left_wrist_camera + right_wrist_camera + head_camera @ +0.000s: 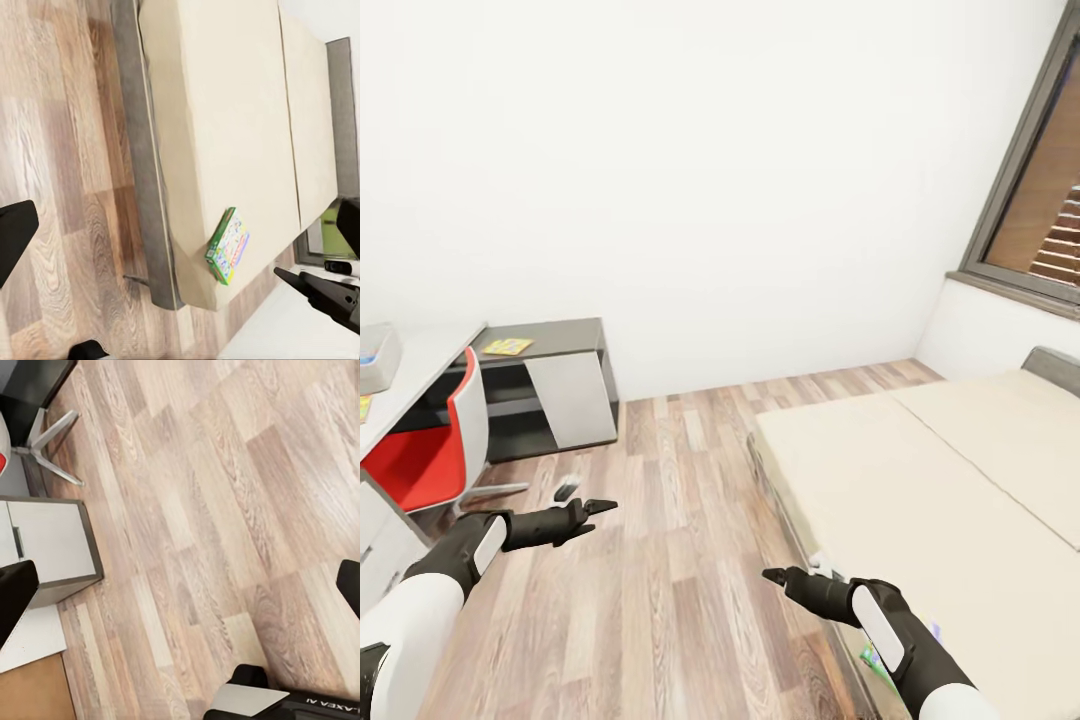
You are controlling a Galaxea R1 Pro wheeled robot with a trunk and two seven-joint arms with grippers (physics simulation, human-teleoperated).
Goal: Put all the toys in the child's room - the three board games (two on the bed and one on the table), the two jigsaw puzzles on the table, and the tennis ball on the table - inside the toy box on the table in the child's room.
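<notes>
From the head camera, the robot is standing on the wood floor point(680, 470) between the table point(420, 365) and the bed point(920, 480), both arms held out low over the planks. The left gripper point(598, 508) and the right gripper point(775, 575) are carrying nothing, though at this angle I cannot tell how far the fingers are parted. At the far left edge the toy box point(378, 355) is sitting on the white tabletop with something blue showing inside it. One jigsaw puzzle point(507, 346) is lying on the dark side desk, and a sliver of colour at the picture's left edge may be another toy. A red chair point(430, 450) is standing by the table. Just behind the right forearm, a corner of a board game point(875, 660) is peeking out at the near end of the bed.

Through the left wrist camera, that board game point(228, 246) is lying flat near the corner of the mattress, and the left claw's fingers are framing the picture spread wide apart.

Through the right wrist camera, the right claw is likewise spread over bare floor beside the side desk point(49, 547).

Judging by all this, most of the tidying is probably left to do: the board game and the puzzle are both lying outside the box, and the ball and the remaining toys are not identifiable
</notes>
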